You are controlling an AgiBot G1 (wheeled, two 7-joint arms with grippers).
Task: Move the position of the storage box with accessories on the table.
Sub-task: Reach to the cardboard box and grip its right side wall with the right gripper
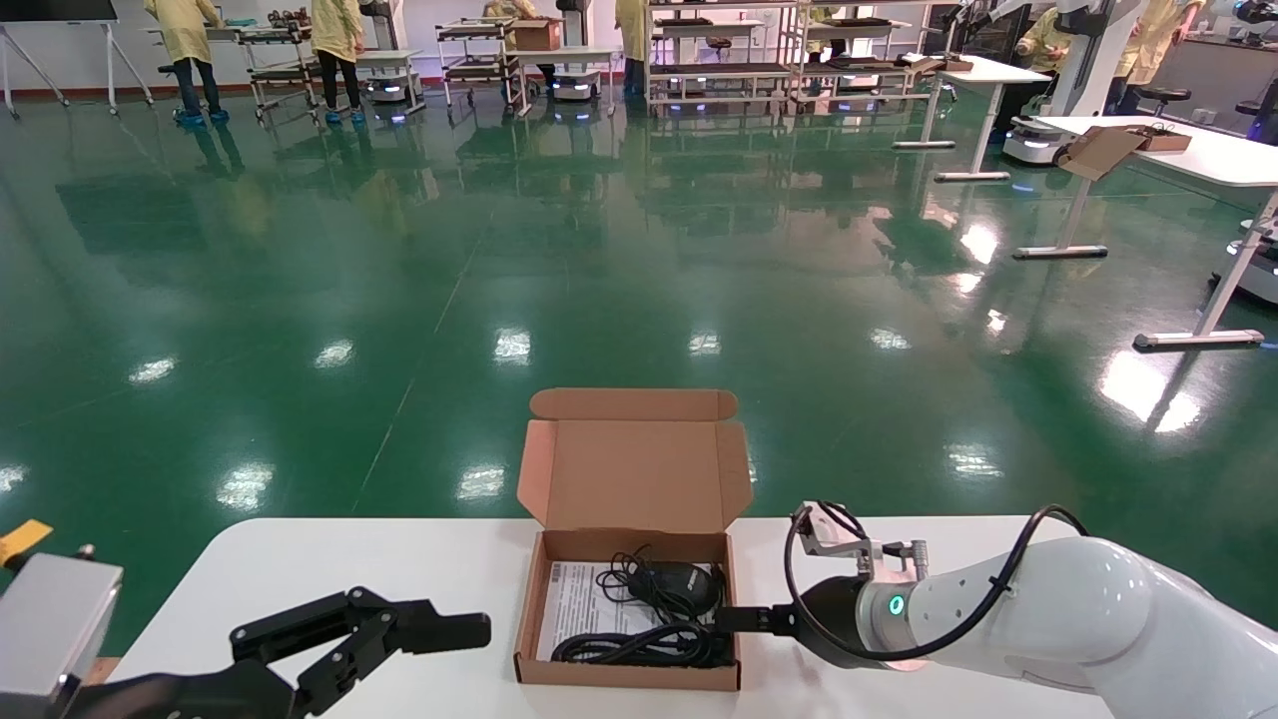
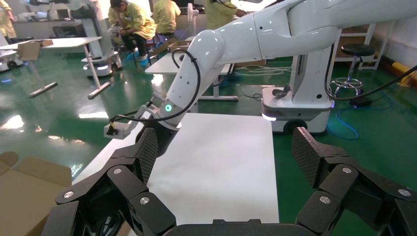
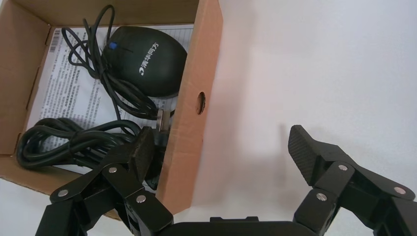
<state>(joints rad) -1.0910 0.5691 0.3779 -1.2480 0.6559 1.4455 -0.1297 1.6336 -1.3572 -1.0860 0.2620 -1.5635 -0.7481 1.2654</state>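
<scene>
Now the right pincer [image 3: 223, 150], spread wide, straddles the storage box [image 3: 189, 118] side wall.

Bright overhead lighting, glare patches on green floor [image 1: 639, 260] beyond my grippers. Soft shadow on table [image 3: 314, 73] under my right gripper [image 3: 221, 147]. Frames sharp.

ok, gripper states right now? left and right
Left gripper: open, holding nothing, hovering over the table left of the storage box.
Right gripper: open, jaws straddling the box's right wall, one inside, one outside; not clamped.
</scene>
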